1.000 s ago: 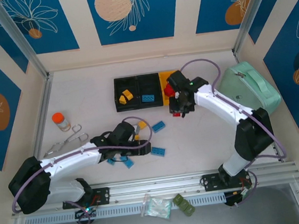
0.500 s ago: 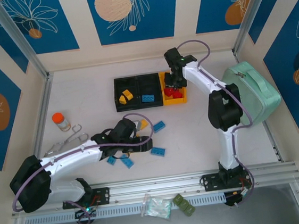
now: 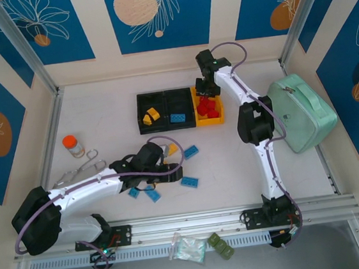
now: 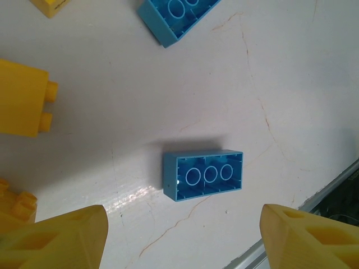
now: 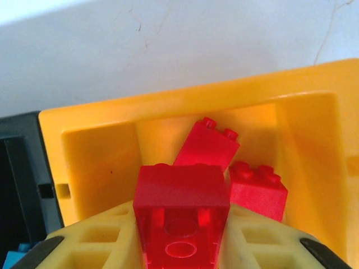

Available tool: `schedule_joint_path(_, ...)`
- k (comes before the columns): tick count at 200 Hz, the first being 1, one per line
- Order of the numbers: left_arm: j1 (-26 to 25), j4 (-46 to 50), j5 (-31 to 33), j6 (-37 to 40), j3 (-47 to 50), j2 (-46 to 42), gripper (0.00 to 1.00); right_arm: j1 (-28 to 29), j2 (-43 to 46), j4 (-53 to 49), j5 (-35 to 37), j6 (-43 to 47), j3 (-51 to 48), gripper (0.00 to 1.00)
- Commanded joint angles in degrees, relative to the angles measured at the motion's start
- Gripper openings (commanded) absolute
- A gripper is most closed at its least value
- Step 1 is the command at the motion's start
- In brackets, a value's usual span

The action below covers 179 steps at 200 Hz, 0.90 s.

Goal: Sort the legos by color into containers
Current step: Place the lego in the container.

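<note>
Gripping a red lego (image 5: pixel 180 193) tight in the right pincer (image 5: pixel 182 224), just above the yellow bin (image 5: pixel 162 106), to go in with two more red ones (image 5: pixel 210 145) lying inside. Hanging the left pincer (image 4: pixel 182 238) wide apart over a blue lego (image 4: pixel 205 175) lying hollow side up on the bench (image 4: pixel 291 73), likely next to grab.

Top overhead, far; wrist views close, looking down

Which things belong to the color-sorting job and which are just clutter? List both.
Job: blue legos, yellow legos, red legos, one red lego in the right gripper, two black bins, yellow bin.
Lying about: orange-capped jar, metal tongs, mint-green case, green lump, plastic bag.
</note>
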State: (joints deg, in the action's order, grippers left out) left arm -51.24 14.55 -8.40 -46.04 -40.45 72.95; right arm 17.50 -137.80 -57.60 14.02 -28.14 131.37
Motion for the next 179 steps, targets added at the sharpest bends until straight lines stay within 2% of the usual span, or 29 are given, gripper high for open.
schedule_joint_path(1, -0.61, 1.13, 1.2, 0.16, -0.12, -0.42, 0.72, 0.11, -1.92, -2.86, -2.58, -1.1, 3.63, 0.32)
schedule_joint_path(54, -0.55, 1.33, 1.2, 0.45, -0.29, 0.09, 0.72, 0.13, -4.4, -3.49, -3.6, -1.83, 6.99, 0.34)
schedule_joint_path(77, -0.52, 1.61, 1.27, 0.67, -0.64, 0.24, 0.72, 0.34, -4.52, -4.58, -2.6, -2.01, 8.04, 0.51)
schedule_joint_path(110, -0.53, 2.86, 2.65, 0.53, -0.84, -0.68, 0.72, 0.65, -1.72, -4.97, -1.95, -1.74, 7.25, 0.54)
schedule_joint_path(128, -0.53, 3.7, 4.01, 0.43, -0.86, -1.92, 0.72, 0.99, 2.46, -3.65, -1.66, -1.44, 3.09, 0.54)
schedule_joint_path(179, -0.18, 8.19, 8.12, -0.97, -0.47, -5.89, 0.72, 2.44, 20.07, 5.47, -2.16, -1.04, -17.76, 0.54)
